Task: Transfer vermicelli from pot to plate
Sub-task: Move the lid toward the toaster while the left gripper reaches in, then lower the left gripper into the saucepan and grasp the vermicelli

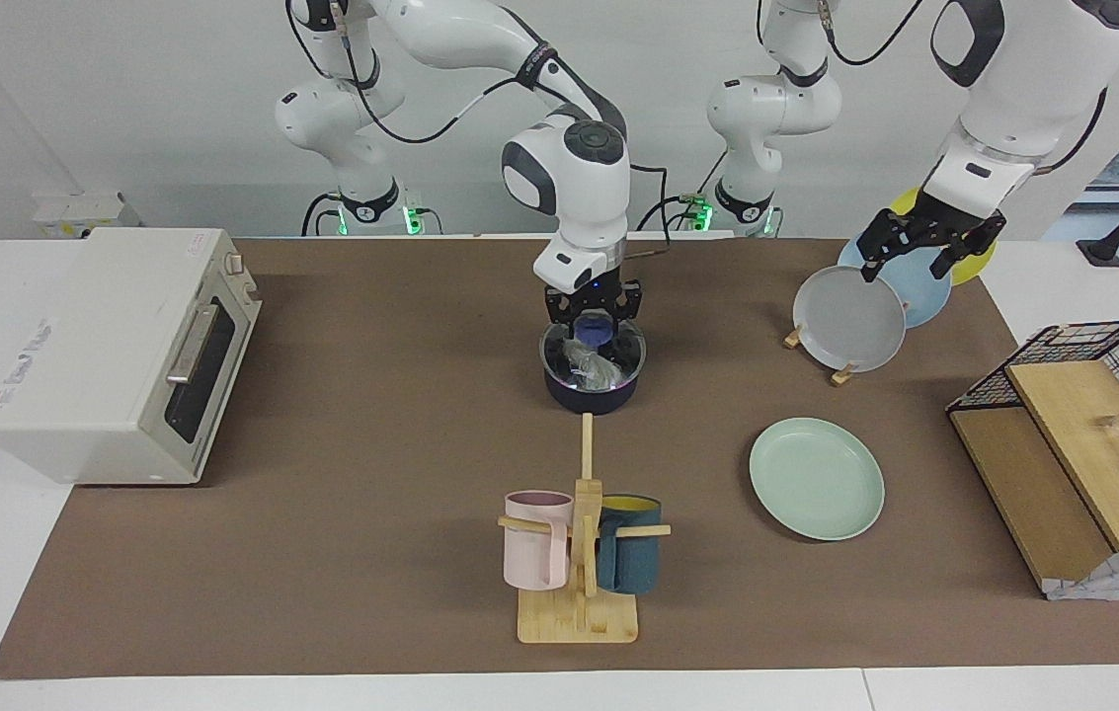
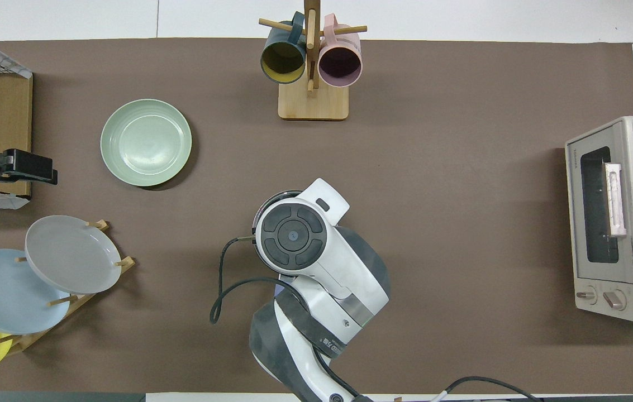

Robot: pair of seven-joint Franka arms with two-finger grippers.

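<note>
The pot (image 1: 591, 391), a small dark navy saucepan, stands mid-table with a clump of translucent vermicelli (image 1: 595, 365) inside. My right gripper (image 1: 595, 314) reaches down into the pot's mouth, its fingers part shut over the noodles, with something blue showing between them. In the overhead view the right arm covers the pot, and only a sliver of its rim (image 2: 269, 200) shows. The mint-green plate (image 1: 817, 478) lies empty, farther from the robots and toward the left arm's end; it also shows in the overhead view (image 2: 146, 142). My left gripper (image 1: 910, 265) waits open beside the plate rack.
A wooden rack holds a grey plate (image 1: 849, 318), a light blue plate (image 1: 924, 286) and a yellow plate. A mug tree (image 1: 581, 553) with a pink and a navy mug stands farther out than the pot. A toaster oven (image 1: 115, 355) and a wire basket (image 1: 1102, 395) stand at the table's ends.
</note>
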